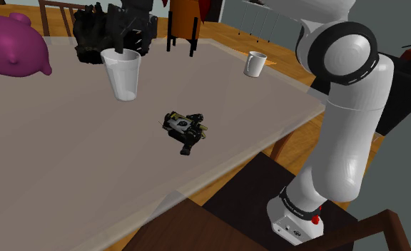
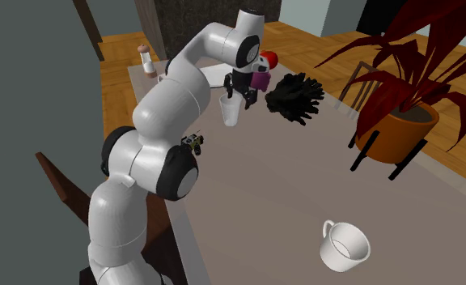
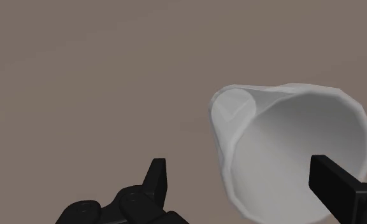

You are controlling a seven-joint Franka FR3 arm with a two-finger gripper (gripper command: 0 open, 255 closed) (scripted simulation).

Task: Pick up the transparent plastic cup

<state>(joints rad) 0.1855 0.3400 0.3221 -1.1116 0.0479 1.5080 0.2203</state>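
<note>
— Cup: where is it?
— Upright on the counter, white-walled. My end effector is spread wide, straddling its rim, one finger inside, clasping nothing.
— The mug?
— Well apart on the same counter, bare inside.

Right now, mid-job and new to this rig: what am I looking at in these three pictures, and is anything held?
It is one white robot arm ending in a black two-finger gripper. One picture looks from beside its stand, one from another side of the table, one from the hand itself. On the table stand a pale translucent cup, a white mug, a small black gadget, a black bundle and a pink toy. The gripper hovers at the cup's rim, fingers apart; nothing is held.
</note>
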